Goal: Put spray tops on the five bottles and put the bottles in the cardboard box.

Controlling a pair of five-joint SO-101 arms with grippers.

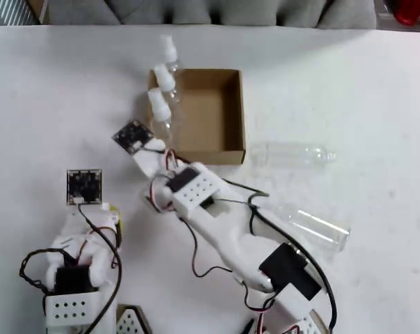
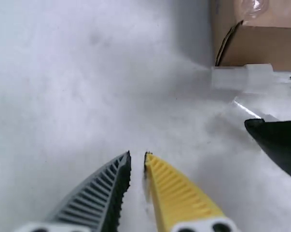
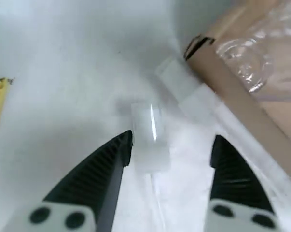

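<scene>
The cardboard box stands open at mid-table. Three clear bottles with white spray tops lie along its left wall, one showing through the box in the right wrist view. Two clear bottles without tops lie on the table to the right, one by the box corner, the other nearer. My right gripper is open just outside the box's near-left corner, with a clear-white spray top between its fingers. My left gripper is shut and holds nothing, low over bare table.
The white table has free room at the left and far right. Both arms and their cables crowd the near side. The right arm's black finger shows close to a spray top beside the box.
</scene>
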